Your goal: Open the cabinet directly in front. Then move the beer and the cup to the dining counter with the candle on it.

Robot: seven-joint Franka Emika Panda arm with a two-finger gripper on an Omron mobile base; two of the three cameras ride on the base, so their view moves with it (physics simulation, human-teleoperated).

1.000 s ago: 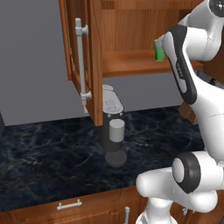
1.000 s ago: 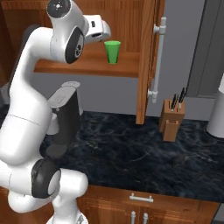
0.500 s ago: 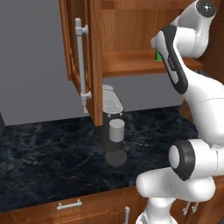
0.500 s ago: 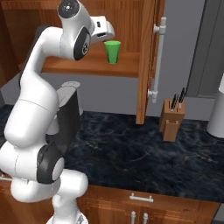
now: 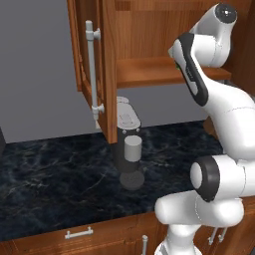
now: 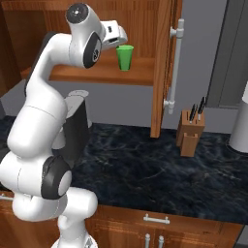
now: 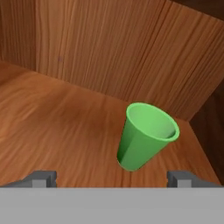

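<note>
The cabinet (image 6: 162, 58) stands open, both doors swung out, its left door (image 5: 102, 64) showing its long silver handle. On the wooden shelf (image 7: 57, 127) stands the green cup (image 7: 146, 136), upright, also seen as the cup (image 6: 125, 57) near the shelf's front edge. My gripper (image 7: 111, 179) is open just in front of the cup, its fingertips (image 7: 41, 178) wide apart, touching nothing. From the right base view the gripper (image 6: 120, 38) hovers at the cup's upper left. The beer, the dining counter and the candle are out of view.
Below the cabinet runs a black marble counter (image 6: 160, 169) with a grey coffee machine (image 5: 128, 147) and a wooden knife block (image 6: 190, 130). The right door's handle (image 6: 175, 68) juts out beside the cup. Base cabinets with short handles (image 5: 78, 233) line the front.
The arm has straightened upward and the hand has edged closer to the cup. In the left base view the arm now covers most of the cup. The jaws stayed open.
</note>
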